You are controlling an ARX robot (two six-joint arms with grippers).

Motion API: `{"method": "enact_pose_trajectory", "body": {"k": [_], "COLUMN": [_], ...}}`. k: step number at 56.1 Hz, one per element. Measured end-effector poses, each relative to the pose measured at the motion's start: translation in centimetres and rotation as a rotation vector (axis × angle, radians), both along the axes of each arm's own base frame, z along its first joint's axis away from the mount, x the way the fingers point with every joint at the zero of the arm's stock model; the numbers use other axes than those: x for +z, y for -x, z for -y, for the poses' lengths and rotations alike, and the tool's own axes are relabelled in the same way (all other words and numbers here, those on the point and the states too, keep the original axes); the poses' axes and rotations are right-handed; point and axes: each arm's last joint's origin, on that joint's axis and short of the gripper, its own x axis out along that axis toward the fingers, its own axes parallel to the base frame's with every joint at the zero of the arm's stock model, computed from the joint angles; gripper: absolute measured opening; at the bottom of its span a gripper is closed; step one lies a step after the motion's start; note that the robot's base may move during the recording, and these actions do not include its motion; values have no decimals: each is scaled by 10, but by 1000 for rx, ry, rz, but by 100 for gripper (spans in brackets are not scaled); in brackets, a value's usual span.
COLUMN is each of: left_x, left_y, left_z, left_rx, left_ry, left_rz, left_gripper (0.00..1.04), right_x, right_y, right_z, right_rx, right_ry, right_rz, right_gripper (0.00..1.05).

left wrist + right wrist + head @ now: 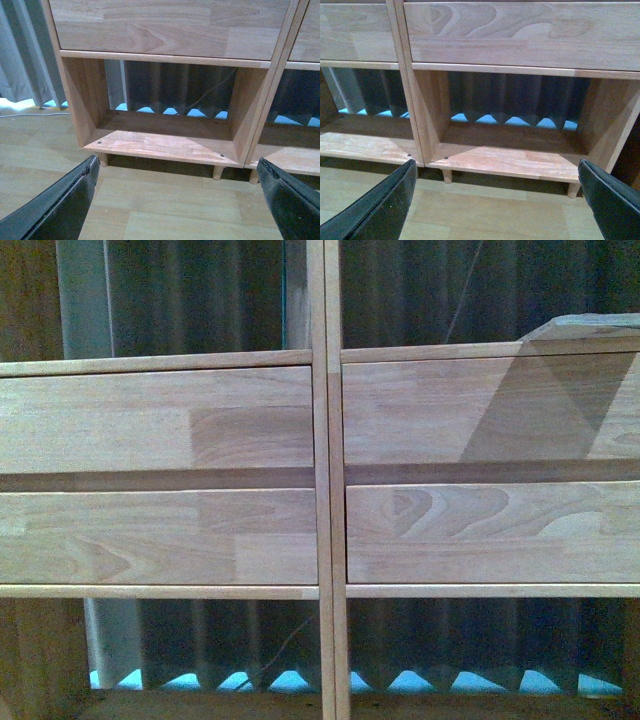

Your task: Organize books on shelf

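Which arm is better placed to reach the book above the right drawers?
Probably right: the book lies right of the shelf upright, and the open, empty right gripper faces that side.

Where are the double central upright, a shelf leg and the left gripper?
double central upright [321,480]: front view, on its left post, mid-height.
shelf leg [218,172]: left wrist view, middle of the short leg.
left gripper [176,161]: left wrist view, midway between its open fingertips.

Tall light-wood bookcase [160,430] smooth and matt with grain showing, grey pleated cloth curtain [200,300], pale wood-plank floor [165,210] faintly glossy, black fingers [60,210] of the left pincer [176,162] dull matt.
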Motion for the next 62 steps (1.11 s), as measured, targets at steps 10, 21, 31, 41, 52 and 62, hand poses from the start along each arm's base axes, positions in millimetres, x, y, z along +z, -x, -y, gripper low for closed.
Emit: {"method": "enact_pose_trajectory", "body": {"k": [10,21,31,41,52,62], "left_x": [0,0,0,0,0,0], "left_y": [0,0,0,0,0,0], "left_z": [0,0,0,0,0,0], "left_rx": [0,0,0,0,0,0], "left_ry": [0,0,0,0,0,0], "left_rz": [0,0,0,0,0,0], "left_gripper": [97,97,97,97,97,97], "right_x": [0,0,0,0,0,0], "right_y": [0,0,0,0,0,0], "right_z": [0,0,0,0,0,0], "right_rx": [0,0,0,0,0,0], "right_ry": [0,0,0,0,0,0], "right_rz": [0,0,0,0,0,0], "right_gripper": [98,98,98,98,98,98]}}
